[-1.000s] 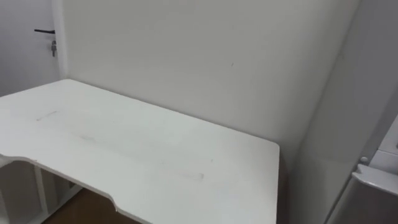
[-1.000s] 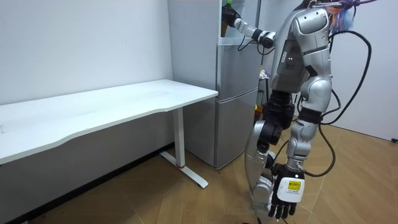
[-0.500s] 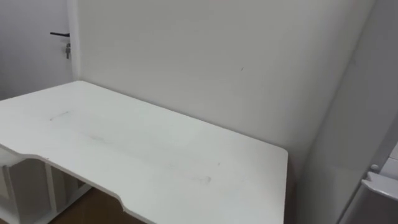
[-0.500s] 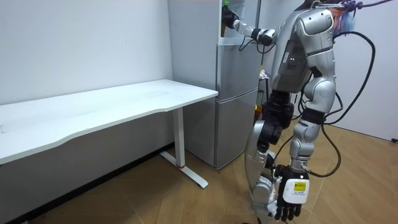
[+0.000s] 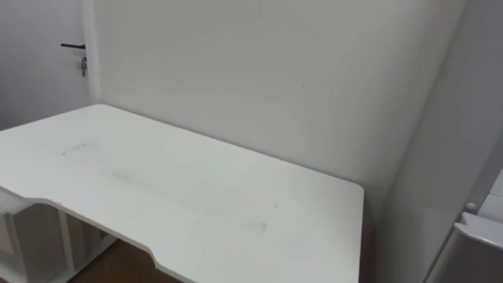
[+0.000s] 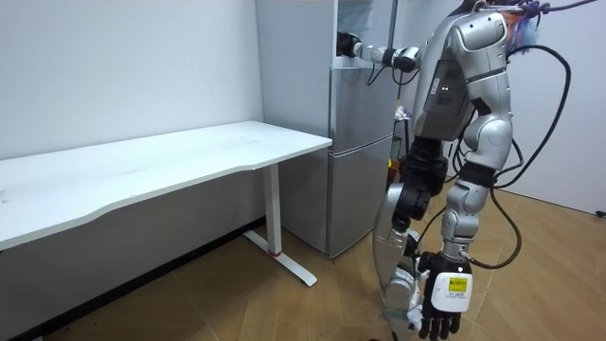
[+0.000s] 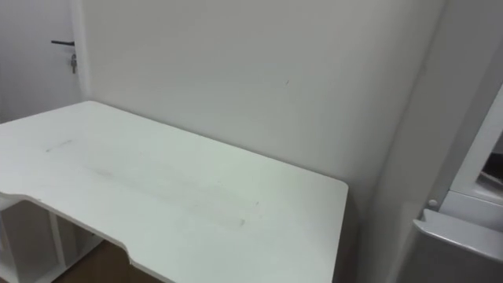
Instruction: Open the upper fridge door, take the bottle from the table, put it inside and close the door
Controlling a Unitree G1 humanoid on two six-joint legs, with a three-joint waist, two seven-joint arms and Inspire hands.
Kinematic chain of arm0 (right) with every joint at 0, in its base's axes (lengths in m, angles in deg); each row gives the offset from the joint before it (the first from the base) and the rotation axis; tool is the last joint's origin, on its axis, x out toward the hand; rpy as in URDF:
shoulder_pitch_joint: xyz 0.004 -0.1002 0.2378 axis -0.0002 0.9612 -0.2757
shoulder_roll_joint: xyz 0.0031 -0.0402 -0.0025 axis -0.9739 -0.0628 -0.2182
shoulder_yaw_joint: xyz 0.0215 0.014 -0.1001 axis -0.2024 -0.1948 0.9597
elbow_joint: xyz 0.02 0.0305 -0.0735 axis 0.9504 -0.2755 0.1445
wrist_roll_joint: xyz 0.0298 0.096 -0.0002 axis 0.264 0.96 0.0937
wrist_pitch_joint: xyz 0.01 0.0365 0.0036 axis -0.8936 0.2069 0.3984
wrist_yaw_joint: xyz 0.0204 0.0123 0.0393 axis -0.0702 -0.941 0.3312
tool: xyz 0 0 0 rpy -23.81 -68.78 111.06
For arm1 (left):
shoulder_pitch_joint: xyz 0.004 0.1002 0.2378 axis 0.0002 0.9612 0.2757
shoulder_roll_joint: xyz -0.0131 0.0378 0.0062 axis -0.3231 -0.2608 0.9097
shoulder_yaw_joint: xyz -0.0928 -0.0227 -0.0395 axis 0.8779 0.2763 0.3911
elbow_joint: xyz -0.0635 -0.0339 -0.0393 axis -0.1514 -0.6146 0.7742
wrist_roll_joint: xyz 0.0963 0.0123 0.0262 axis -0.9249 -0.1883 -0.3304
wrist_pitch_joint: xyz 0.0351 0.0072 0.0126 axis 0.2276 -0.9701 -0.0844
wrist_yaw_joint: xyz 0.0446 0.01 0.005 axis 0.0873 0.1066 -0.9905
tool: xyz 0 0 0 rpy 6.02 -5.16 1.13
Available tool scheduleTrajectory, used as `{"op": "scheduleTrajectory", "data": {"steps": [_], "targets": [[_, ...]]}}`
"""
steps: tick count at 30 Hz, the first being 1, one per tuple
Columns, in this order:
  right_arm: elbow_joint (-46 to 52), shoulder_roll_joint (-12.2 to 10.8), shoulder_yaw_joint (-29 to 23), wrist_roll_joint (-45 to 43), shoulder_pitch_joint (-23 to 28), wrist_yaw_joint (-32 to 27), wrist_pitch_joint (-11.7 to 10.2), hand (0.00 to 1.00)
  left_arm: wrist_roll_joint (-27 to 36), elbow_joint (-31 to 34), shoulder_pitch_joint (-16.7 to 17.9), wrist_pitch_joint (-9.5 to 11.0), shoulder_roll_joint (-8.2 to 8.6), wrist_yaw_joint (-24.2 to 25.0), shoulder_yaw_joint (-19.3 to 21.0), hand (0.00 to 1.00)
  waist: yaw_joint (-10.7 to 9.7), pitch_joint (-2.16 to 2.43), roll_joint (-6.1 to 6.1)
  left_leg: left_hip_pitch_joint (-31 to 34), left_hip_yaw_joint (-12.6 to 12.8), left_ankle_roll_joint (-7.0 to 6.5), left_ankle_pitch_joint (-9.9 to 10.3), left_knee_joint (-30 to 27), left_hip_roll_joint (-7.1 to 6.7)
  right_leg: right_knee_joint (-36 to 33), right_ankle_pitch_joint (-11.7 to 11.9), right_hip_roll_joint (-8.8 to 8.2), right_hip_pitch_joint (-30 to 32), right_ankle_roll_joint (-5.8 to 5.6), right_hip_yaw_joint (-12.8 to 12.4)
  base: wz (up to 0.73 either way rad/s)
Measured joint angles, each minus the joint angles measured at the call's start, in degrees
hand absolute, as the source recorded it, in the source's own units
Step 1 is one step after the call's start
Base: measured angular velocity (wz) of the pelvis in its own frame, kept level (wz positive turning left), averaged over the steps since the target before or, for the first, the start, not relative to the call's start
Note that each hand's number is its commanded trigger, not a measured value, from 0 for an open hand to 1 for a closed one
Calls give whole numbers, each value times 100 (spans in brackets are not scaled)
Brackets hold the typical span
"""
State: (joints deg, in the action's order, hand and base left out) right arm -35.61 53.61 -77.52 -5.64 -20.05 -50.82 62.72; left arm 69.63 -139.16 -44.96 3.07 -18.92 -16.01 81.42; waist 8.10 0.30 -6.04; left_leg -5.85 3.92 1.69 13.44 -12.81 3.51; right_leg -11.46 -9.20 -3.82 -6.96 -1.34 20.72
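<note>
Right hand (image 6: pixel 347 44) at upper fridge (image 6: pixel 365 24), white table (image 5: pixel 196 196) against wall (image 5: pixel 259 79)

The robot wears a glossy silver-grey shell over its chest, upper arms, forearms and thighs, with matt black joints at the waist, elbows and knees. The left hand (image 6: pixel 440 303) and the right hand (image 6: pixel 347 44) are both black, and the left has a white tag with a yellow patch on its back. Thick black cables loop out from behind the torso, and what looks like purple and orange strapping leaves the shoulders.
</note>
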Motion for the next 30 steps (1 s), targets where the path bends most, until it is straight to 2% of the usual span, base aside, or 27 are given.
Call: {"op": "scheduleTrajectory", "data": {"steps": [22, 30], "targets": [[16, 0, -44, 1, 5, 95, 78, 0, -14, 146, 48, -3, -28, 123, -1, 0, -11, 9, 8, -47, 27, 1, -1, 11, 6, 0, 0, 5, -29, 0, -11, 0], [253, 0, -53, 19, 163, 128, 105, 0, -111, 209, 47, -7, -119, 247, -2, 0, -28, 13, 6, -53, 43, 4, 0, 12, 23, -1, 0, 18, -37, 0, -23, 0]]}}
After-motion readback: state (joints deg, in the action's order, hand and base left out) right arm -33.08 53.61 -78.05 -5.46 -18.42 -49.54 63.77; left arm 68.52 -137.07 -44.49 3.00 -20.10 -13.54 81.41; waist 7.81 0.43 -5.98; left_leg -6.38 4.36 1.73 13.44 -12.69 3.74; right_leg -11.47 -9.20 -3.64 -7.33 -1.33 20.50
